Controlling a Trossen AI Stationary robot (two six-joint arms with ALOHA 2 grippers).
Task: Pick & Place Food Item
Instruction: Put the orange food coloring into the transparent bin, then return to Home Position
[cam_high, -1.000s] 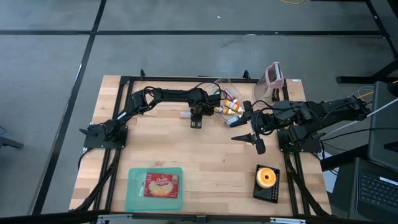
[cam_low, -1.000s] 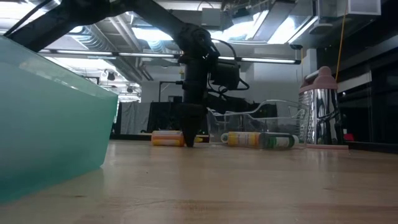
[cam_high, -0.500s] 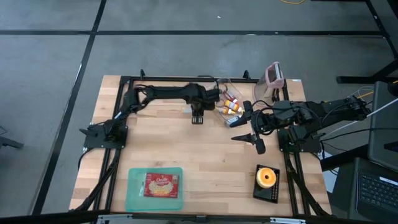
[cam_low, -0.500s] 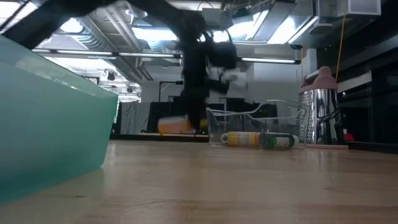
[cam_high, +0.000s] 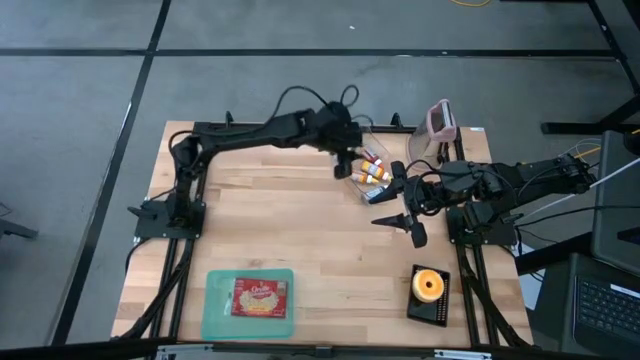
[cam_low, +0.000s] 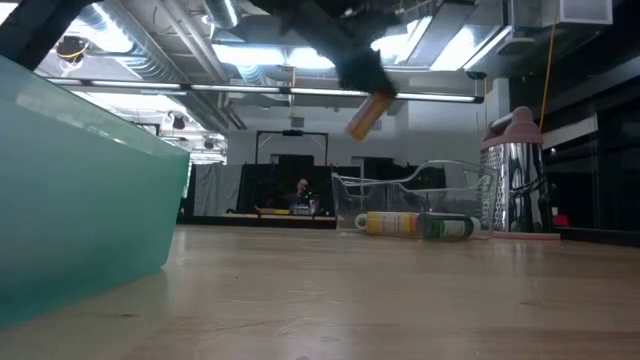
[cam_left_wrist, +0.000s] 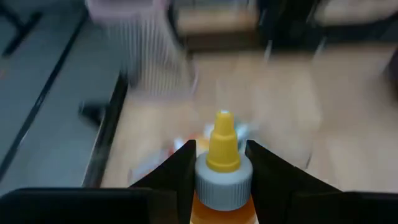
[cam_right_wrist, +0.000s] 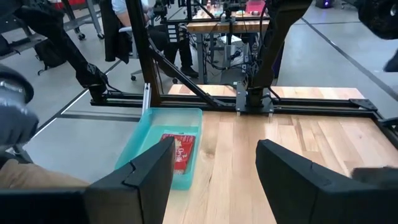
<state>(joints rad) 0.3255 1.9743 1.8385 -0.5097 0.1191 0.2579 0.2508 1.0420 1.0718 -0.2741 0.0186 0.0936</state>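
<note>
Above table: L fingers clamping bottle.

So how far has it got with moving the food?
Done: a red packet already lies in the teal tray. In hand: the left gripper is shut on an orange bottle, lifted clear of the table near the clear bin. Left: setting that bottle down. The right gripper waits open.
</note>
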